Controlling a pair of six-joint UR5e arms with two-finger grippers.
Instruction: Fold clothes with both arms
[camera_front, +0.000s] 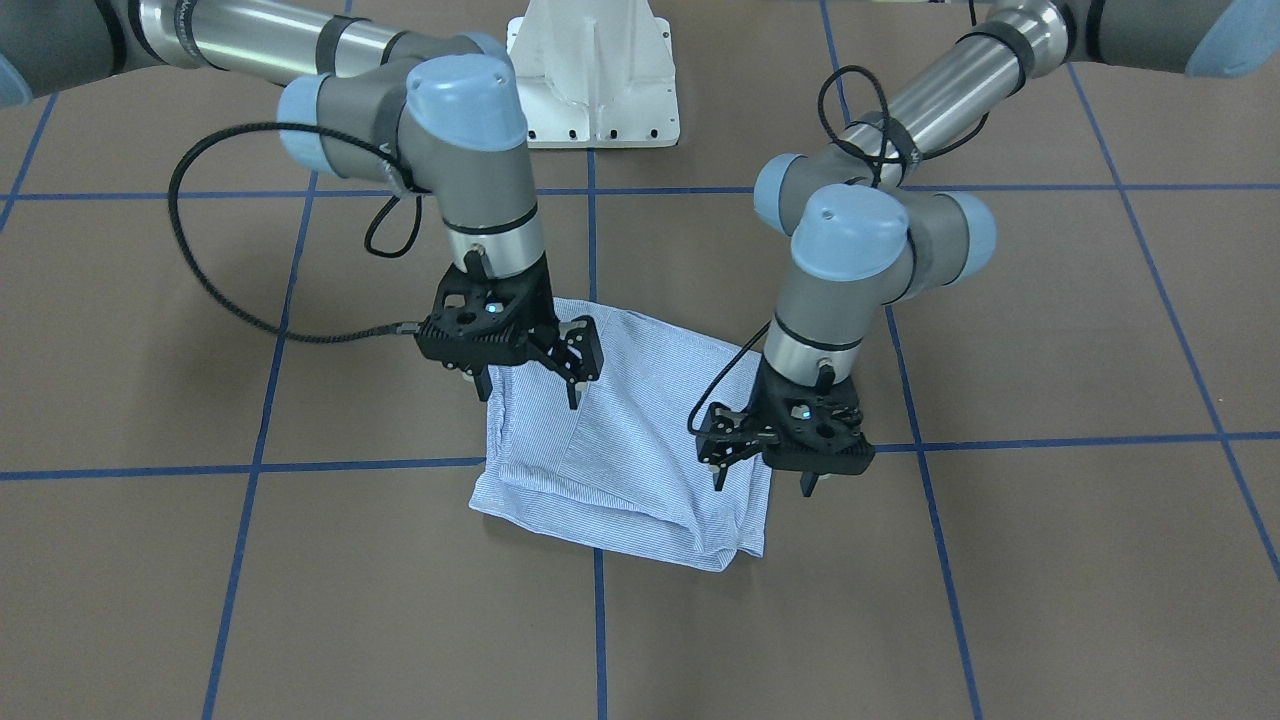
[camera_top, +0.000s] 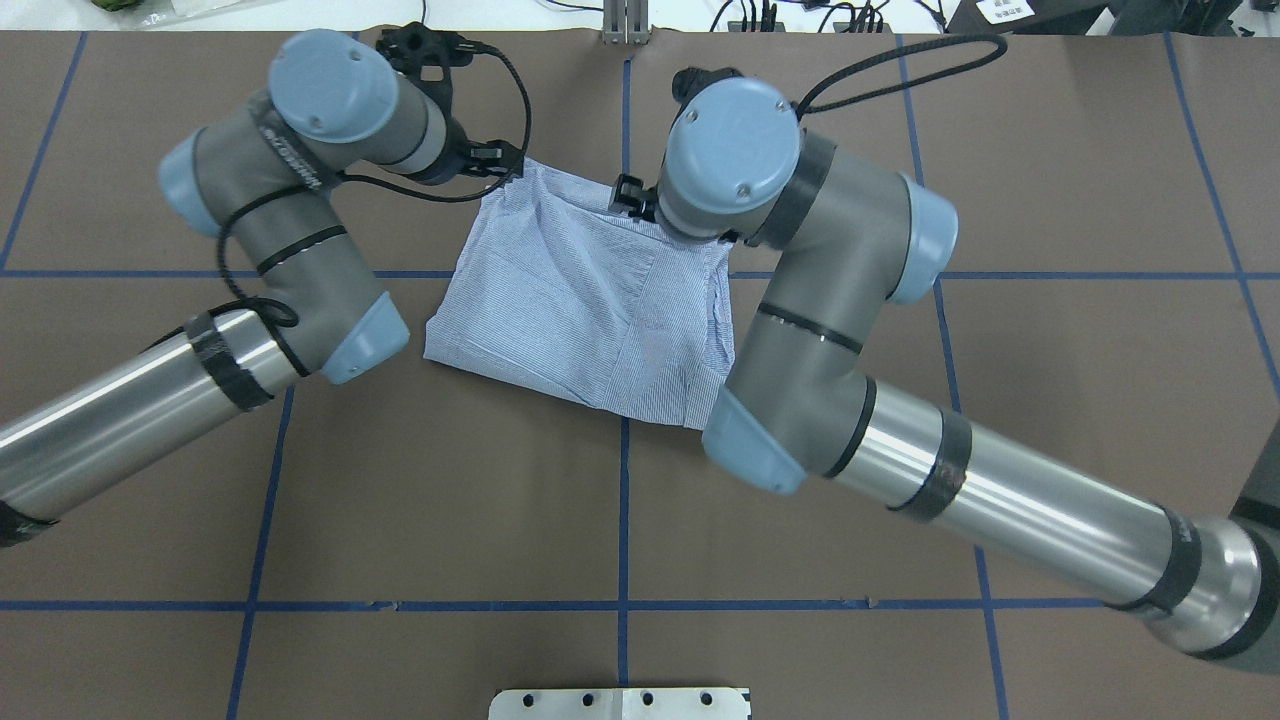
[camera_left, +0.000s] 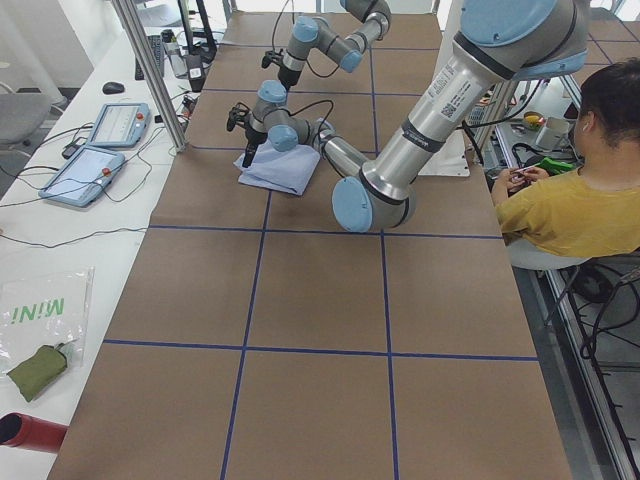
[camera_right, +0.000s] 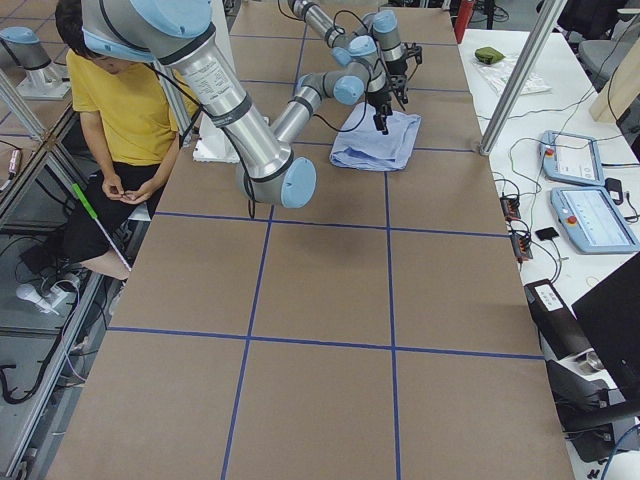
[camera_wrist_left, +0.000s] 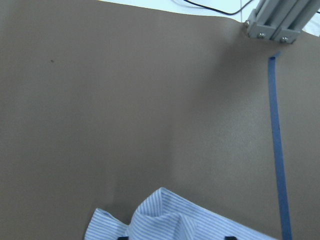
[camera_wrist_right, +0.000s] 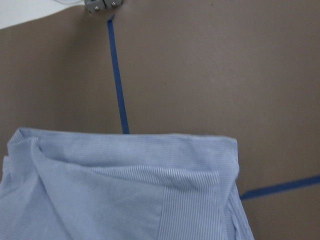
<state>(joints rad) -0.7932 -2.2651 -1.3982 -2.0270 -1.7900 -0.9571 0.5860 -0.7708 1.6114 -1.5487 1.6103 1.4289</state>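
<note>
**A:** From the front, where's the shirt (camera_front: 640, 440)?

**B:** On the tabletop (camera_front: 1000, 600), a squat packet over a tape (camera_front: 350, 466) crossing. The left pincer (camera_front: 528, 392) is over one corner, the right pincer (camera_front: 763, 484) at the far edge, both spread wide and holding nothing

**A:** Overhead?

**B:** The arms (camera_top: 800, 300) hide the pincers. Nothing hangs loose, though the edges are uneven

**A:** Side views?

**B:** Too distant to add anything

**A:** Wrist cameras?

**B:** Just a rumpled edge below each. I'd say it's mostly folded, with perhaps a last fold or tidy left
</note>
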